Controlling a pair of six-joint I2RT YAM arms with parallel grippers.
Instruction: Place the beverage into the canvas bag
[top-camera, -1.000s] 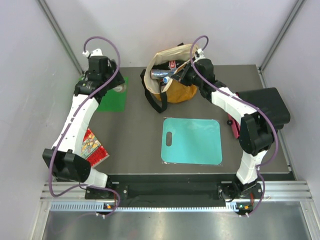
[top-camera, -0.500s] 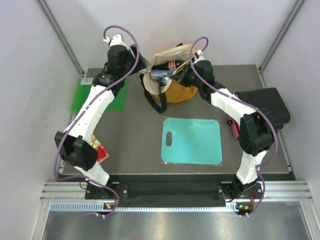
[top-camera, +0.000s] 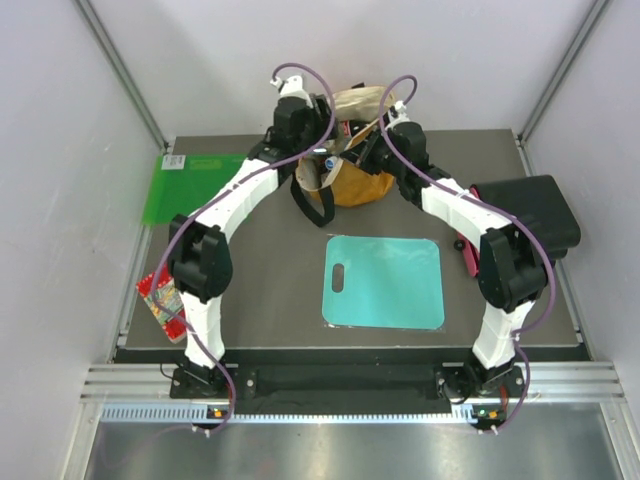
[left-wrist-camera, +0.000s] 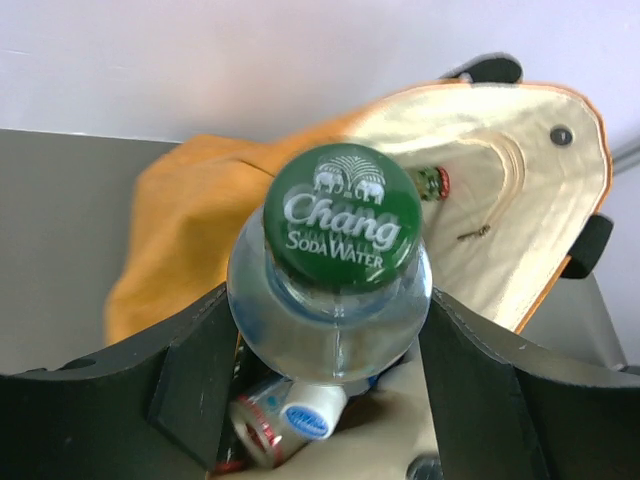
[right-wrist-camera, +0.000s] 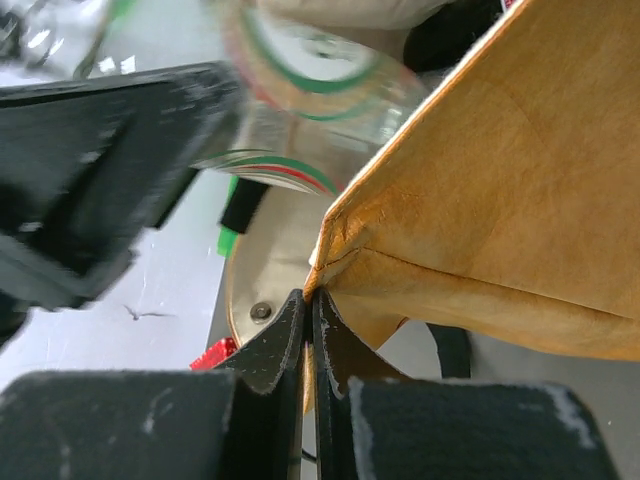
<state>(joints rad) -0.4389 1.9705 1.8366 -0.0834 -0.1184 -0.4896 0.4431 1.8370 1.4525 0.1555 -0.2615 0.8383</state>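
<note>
Pale walls (top-camera: 60, 150) enclose the dark grey tabletop (top-camera: 270, 270), which carries the canvas bag (top-camera: 362, 188). The bag's mouth is open and cans (left-wrist-camera: 285, 420) lie inside it. The right hand (right-wrist-camera: 308, 330) is pinched tight on the bag's rim. The left hand (left-wrist-camera: 330, 360) grips the green-capped soda water bottle (left-wrist-camera: 335, 290) directly over the bag's mouth.

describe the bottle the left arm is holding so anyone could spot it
Find the mustard-yellow canvas bag at the far edge of the table. Just over its open mouth, the left gripper holds a clear bottle. Unlike the can lying inside, it has a green cap reading Chang Soda Water.
</note>
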